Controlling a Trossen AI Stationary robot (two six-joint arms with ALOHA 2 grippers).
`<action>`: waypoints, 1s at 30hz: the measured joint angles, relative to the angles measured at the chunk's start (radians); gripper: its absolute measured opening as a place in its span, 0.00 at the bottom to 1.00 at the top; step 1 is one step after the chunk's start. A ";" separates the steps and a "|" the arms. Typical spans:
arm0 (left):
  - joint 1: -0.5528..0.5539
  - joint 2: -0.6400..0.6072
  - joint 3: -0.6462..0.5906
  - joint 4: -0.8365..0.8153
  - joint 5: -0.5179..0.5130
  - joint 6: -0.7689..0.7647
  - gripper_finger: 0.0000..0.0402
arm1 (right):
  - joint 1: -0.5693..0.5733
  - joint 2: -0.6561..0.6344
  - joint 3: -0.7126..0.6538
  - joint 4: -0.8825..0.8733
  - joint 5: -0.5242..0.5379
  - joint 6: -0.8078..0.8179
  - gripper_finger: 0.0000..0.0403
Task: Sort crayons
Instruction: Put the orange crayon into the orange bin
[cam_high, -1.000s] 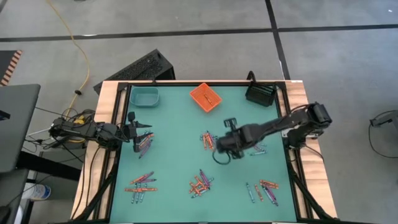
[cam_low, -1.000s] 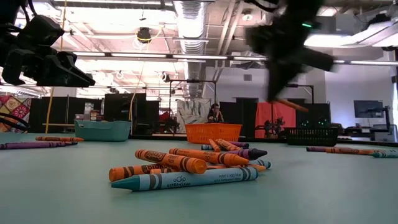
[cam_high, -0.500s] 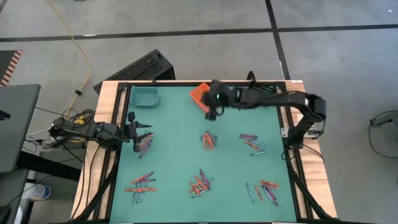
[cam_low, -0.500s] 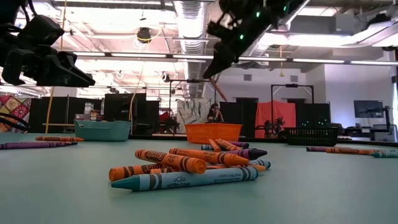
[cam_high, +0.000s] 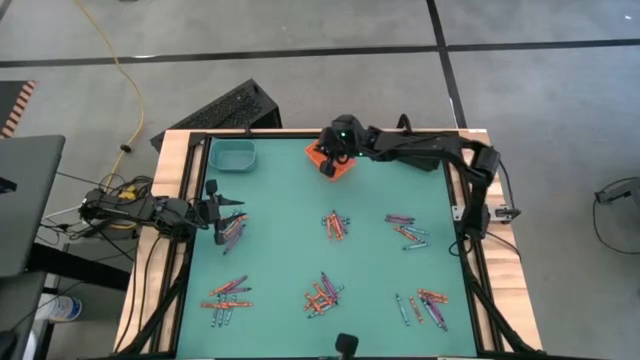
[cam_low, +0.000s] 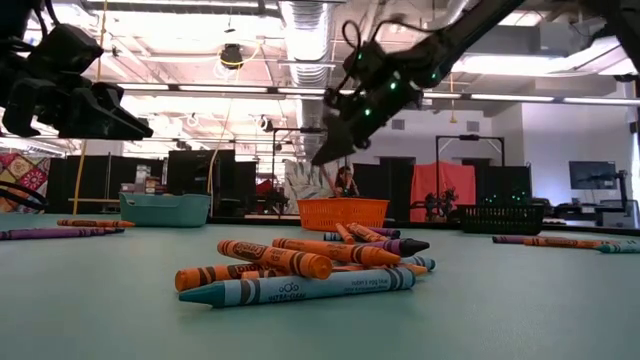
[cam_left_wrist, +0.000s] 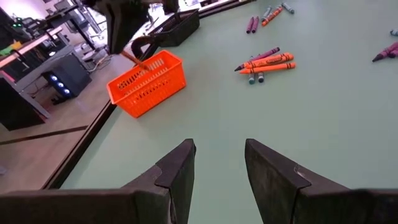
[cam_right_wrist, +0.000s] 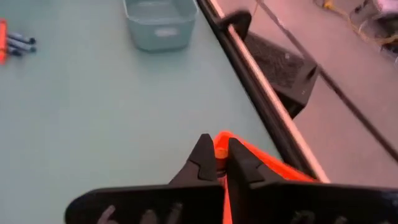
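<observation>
Right gripper (cam_high: 326, 166) over the orange bin (cam_high: 341, 168), an orange crayon (cam_left_wrist: 132, 58) pinched in near-closed fingers.

Left gripper (cam_high: 228, 214) waits at nine o'clock, part open, empty; loose crayons (cam_high: 322, 293) lie mid-tabletop (cam_high: 280, 240); at twelve o'clock the crayon hangs above its colour-matched bin, apparently for dropping.

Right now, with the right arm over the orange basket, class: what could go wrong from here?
1. The right gripper hangs over the corner of the orange basket, not its middle. Its jaws are nearly closed on an orange crayon, which could fall onto the table if let go.
2. Lowering further might knock the basket askew.
</observation>
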 joint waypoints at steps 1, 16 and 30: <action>0.000 0.000 0.000 0.001 0.000 0.000 0.33 | -0.005 0.015 0.000 0.011 -0.001 0.012 0.04; 0.000 0.000 0.000 0.002 0.001 0.000 0.33 | -0.022 0.058 0.000 0.032 -0.031 0.052 0.05; 0.000 0.000 0.000 0.002 -0.015 0.126 0.33 | -0.031 0.058 0.000 -0.021 -0.031 0.123 0.05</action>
